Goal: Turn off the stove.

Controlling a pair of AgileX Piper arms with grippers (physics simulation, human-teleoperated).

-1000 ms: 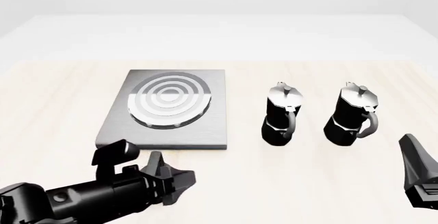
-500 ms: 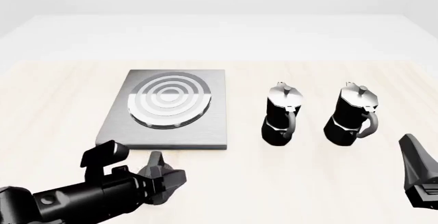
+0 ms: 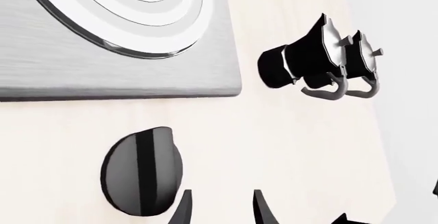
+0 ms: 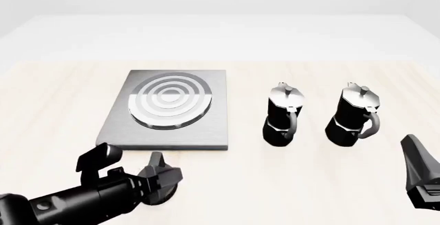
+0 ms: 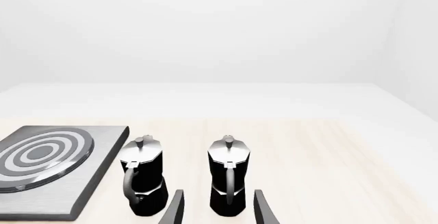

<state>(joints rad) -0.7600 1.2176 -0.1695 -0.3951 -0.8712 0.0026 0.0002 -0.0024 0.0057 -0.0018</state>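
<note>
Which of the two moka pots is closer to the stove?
The left moka pot, the one standing between the stove and the other moka pot. The other pot stands farther right, nearer the right hand.

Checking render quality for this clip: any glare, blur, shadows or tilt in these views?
Front view: sharp, flat light, faint shadows; the burner shows a hard light-dark reflection band. Left wrist view: strongly rolled, so the moka pots lie sideways; the knob is crisp. Right wrist view: level, unblurred, washed-out white background.
</note>
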